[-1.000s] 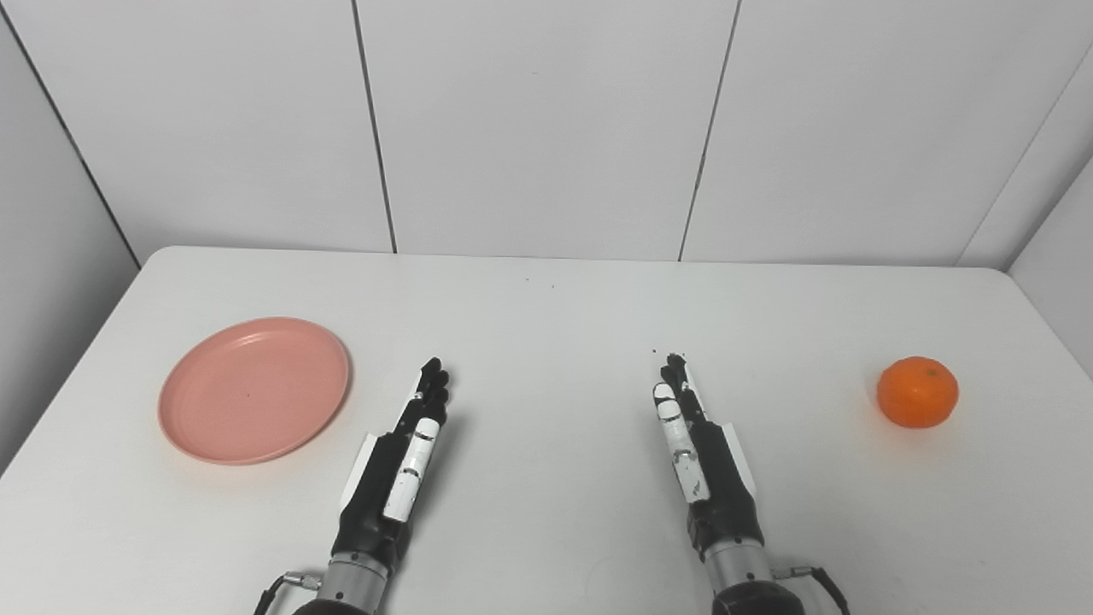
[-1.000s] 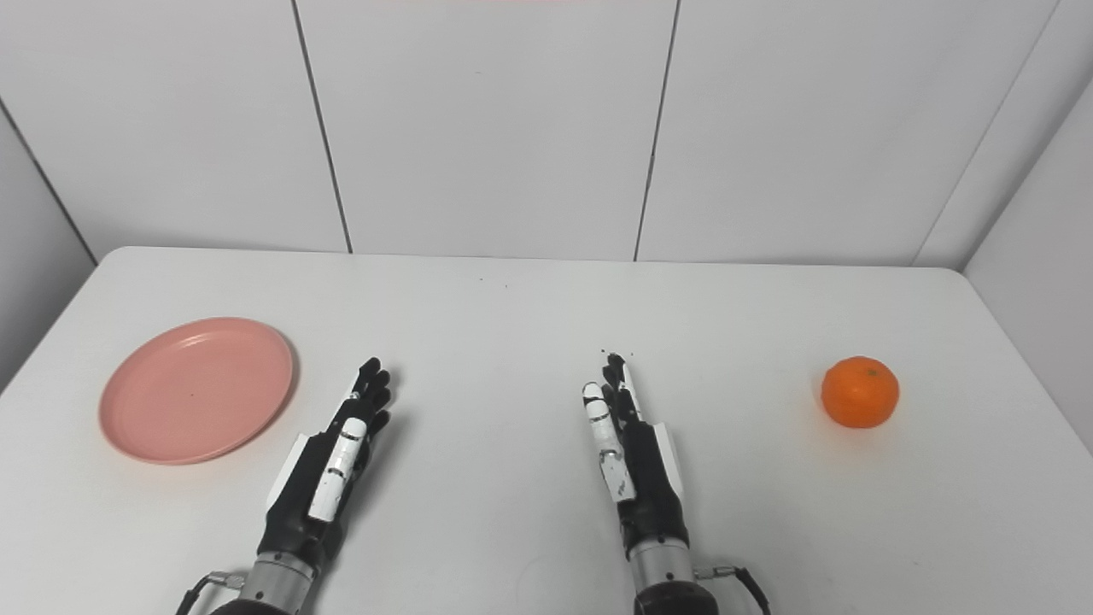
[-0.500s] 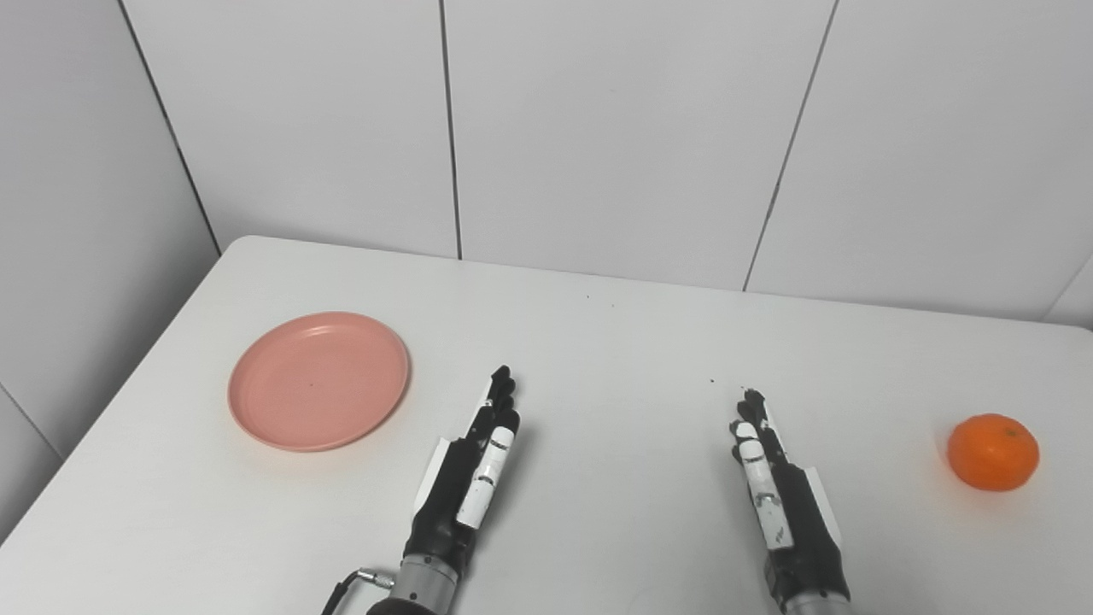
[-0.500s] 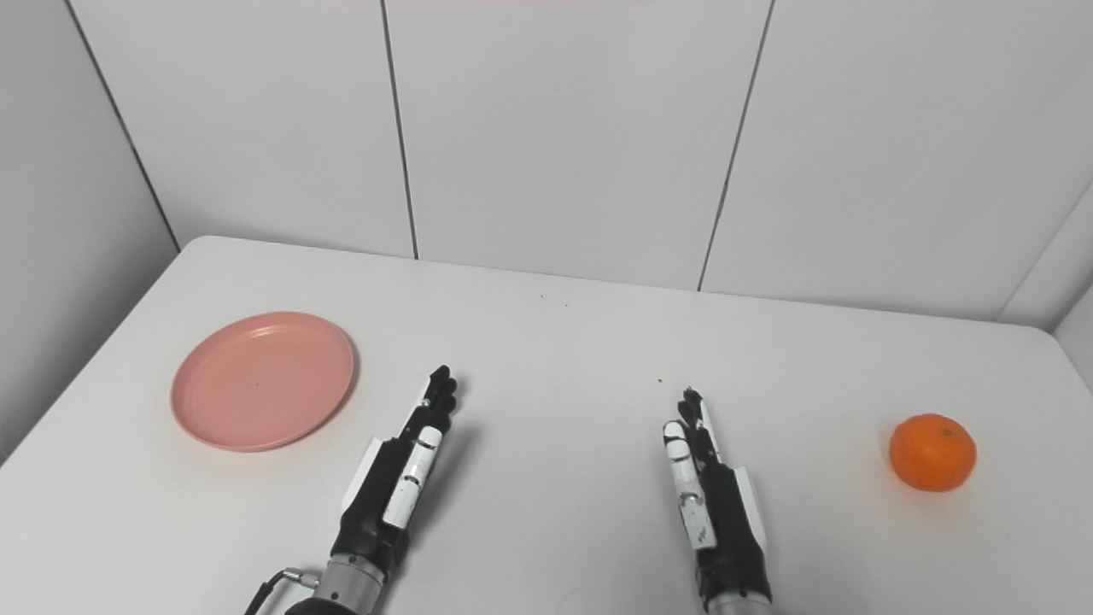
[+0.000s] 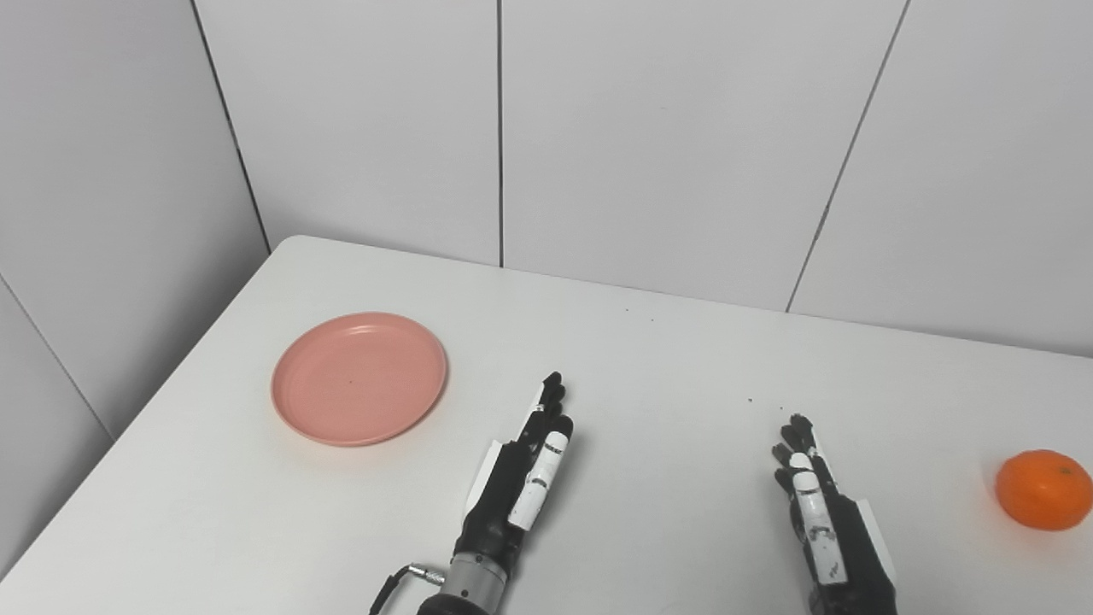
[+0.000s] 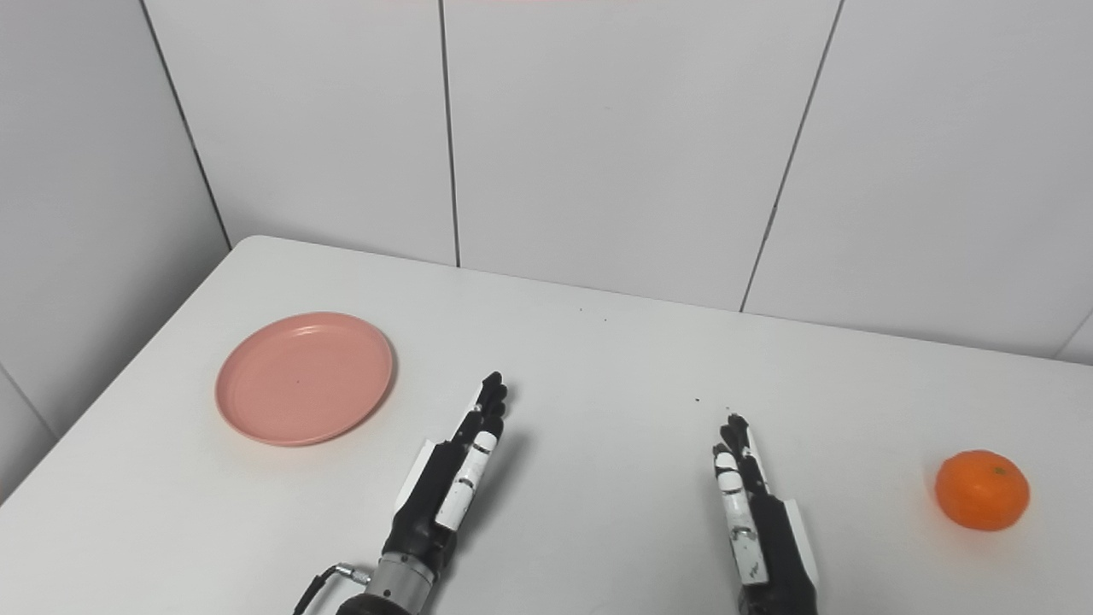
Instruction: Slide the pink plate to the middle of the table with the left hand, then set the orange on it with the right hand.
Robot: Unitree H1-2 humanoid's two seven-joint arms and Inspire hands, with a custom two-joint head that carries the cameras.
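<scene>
Nearest the camera, both arms enter from the bottom edge over the plain white table. The left hand, black with white segments along the thumb side, lies edge-up near the table's middle, its fingers straight and held close together, pointing away toward the wall; it holds nothing. The right hand, of the same black-and-white build, mirrors it on the other side, fingers likewise straight and pressed together, empty, with its wrist cut off by the bottom edge. The two hands are well apart from each other.

A little farther out, the round orange fruit with its small green stem spot sits on the table at the far right, well apart from the right hand. On the left side, beyond and to the left of the left hand, the shallow round pink plastic plate lies flat and empty, near that hand's fingertips but not touching them.

Behind the table stand pale grey wall panels with dark vertical seams.
</scene>
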